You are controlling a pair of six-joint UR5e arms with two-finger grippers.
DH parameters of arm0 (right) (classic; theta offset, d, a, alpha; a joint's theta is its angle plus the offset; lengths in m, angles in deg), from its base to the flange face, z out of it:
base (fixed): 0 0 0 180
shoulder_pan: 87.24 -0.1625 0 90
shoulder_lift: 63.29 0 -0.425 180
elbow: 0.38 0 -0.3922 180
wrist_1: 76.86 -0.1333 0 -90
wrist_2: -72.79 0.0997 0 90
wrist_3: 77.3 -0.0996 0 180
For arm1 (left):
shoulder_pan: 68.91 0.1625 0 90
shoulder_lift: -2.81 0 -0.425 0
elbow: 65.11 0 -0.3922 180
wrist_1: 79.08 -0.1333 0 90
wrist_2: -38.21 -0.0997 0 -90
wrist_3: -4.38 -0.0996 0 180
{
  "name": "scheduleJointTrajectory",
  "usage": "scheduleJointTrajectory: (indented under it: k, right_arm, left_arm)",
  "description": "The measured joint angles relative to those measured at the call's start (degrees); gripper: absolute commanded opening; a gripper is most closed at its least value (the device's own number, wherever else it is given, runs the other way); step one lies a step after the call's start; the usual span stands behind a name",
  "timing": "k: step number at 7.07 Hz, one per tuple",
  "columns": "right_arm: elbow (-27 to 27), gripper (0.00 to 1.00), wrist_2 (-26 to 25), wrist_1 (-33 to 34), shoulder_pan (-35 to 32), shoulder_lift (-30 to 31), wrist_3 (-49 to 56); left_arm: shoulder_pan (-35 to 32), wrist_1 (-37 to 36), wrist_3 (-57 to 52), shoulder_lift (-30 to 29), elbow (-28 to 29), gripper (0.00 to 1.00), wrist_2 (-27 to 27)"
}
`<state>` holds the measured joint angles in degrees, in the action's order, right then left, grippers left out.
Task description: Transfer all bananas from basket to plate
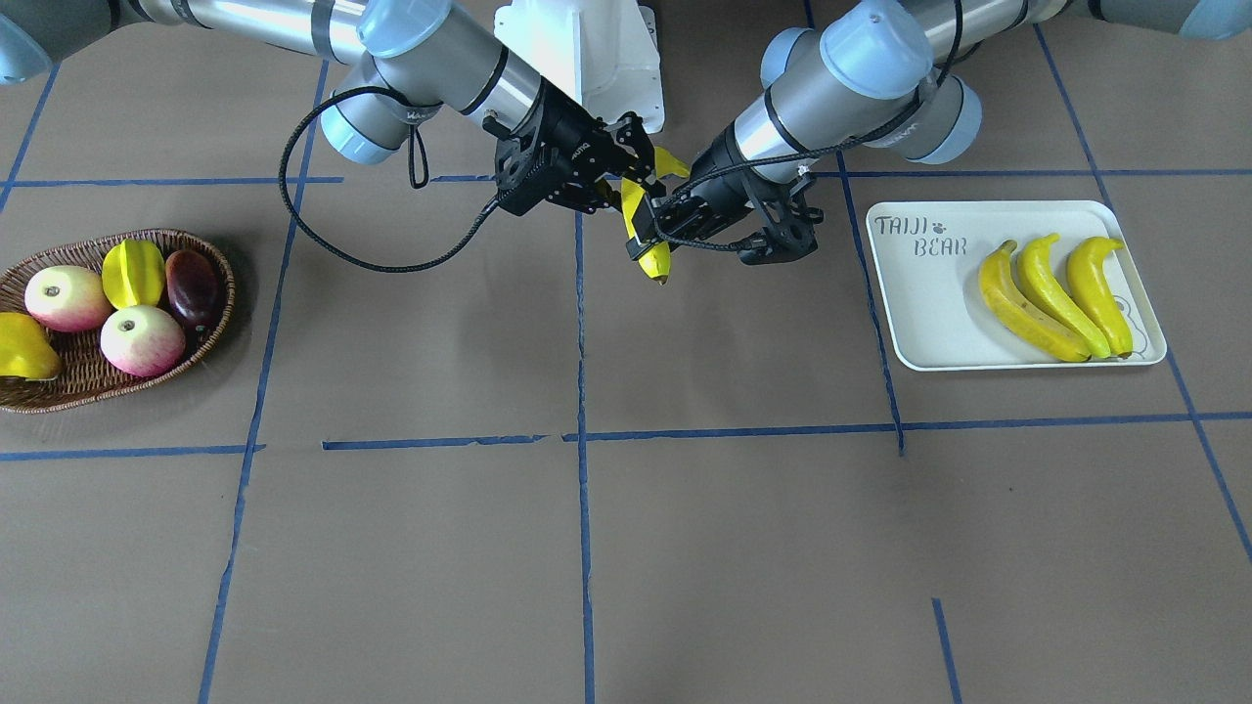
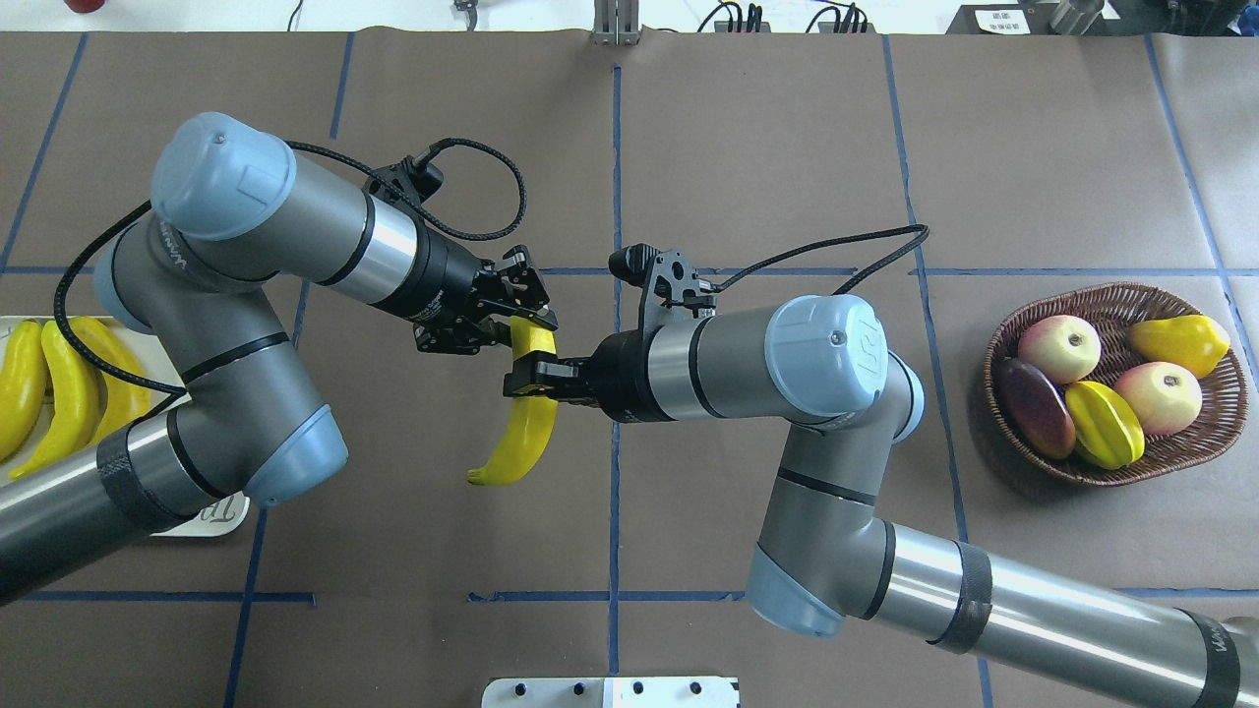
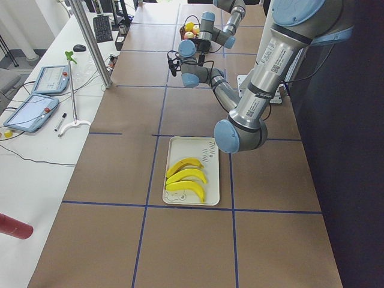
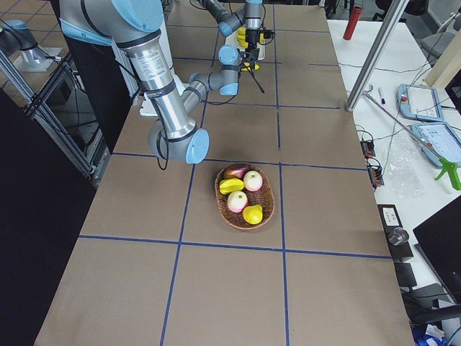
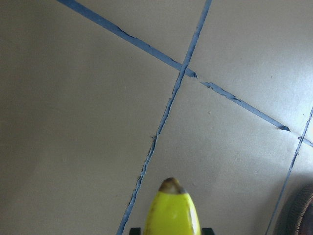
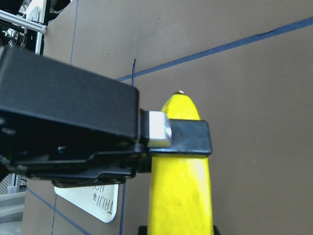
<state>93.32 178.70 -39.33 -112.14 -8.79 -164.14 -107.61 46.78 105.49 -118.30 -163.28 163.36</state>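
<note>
One banana point(image 2: 524, 433) hangs in the air above the middle of the table, between both grippers. My left gripper point(image 2: 531, 337) is shut on its far end. My right gripper point(image 2: 537, 380) is shut around its middle. In the right wrist view the left gripper's finger point(image 6: 190, 137) crosses the banana point(image 6: 181, 196). The banana's dark tip shows in the left wrist view point(image 5: 171, 188). Three bananas point(image 1: 1051, 293) lie side by side on the plate point(image 1: 919, 332). The basket point(image 1: 59, 391) holds no banana that I can see.
The basket point(image 2: 1102, 472) holds two apples point(image 2: 1057, 349), a starfruit point(image 2: 1107, 425), a dark purple fruit point(image 2: 1038, 408) and a stubby yellow fruit point(image 2: 1180, 339). Blue tape lines grid the brown table. The left arm's elbow covers part of the plate point(image 2: 211, 511).
</note>
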Motion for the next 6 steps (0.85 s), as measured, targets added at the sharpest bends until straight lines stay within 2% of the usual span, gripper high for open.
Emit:
scheduleJointTrajectory:
  k: [4,6]
  right_arm:
    - [0.2,1.0,-0.5,0.3,-0.3,0.1,-1.0]
    - [0.4,1.0,-0.2,4.3,-1.5,0.2,-0.9]
  left_arm:
    - [-0.5,0.0,-0.2,0.4,-0.1,0.0,0.0]
    - [-2.6,-0.6,-0.2,1.5,-0.2,0.0,-0.1]
